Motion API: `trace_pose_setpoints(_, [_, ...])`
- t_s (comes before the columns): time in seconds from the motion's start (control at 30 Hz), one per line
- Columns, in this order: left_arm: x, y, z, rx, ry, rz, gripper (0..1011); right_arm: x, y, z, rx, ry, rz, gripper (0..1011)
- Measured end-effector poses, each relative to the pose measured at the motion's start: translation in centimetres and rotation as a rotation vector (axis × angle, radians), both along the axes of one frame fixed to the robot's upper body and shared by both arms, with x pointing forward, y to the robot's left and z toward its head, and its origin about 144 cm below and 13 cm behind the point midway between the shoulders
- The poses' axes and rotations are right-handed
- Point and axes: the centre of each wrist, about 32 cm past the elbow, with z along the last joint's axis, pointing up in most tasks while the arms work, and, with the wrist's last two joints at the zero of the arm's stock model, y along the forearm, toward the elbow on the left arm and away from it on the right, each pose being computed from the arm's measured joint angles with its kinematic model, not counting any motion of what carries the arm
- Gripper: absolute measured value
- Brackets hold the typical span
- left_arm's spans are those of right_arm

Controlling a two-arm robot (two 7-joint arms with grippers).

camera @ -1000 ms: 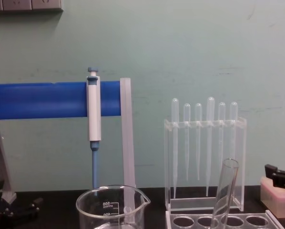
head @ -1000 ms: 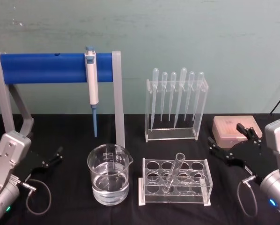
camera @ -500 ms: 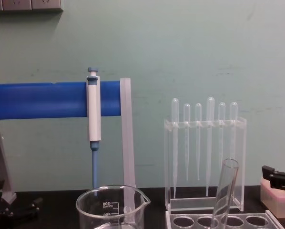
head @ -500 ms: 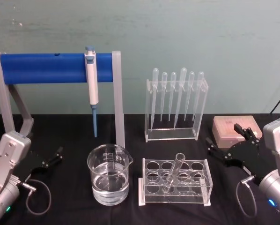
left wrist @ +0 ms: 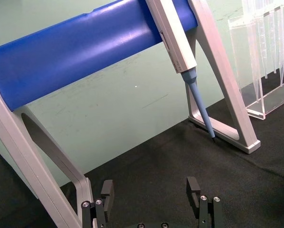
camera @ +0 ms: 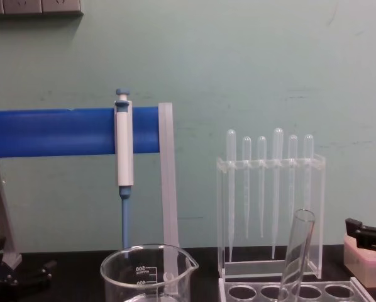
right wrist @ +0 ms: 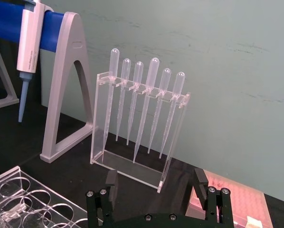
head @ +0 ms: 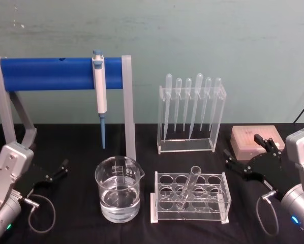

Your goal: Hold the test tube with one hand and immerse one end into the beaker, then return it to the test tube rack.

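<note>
1. Test tube (head: 189, 188): leaning in the clear rack (head: 190, 203), open rim up, just right of the beaker (head: 119, 189).
2. Beaker: upright on the black table (head: 81, 229), partly filled with clear liquid.
3. Right gripper (head: 247, 154): fingers apart, empty, right of the rack, near the pink box (head: 251, 137).
4. Left gripper (head: 59, 170): fingers apart, empty, parked left of the beaker.
</note>
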Motion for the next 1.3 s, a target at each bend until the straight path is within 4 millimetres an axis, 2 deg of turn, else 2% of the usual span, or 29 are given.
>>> trace_pose_setpoints(1.3, [0.0, 0.0, 0.0, 0.0, 0.0, 0.0, 1000, -0.01, 0.0, 0.01, 0.0, -0.001, -0.001, 1002])
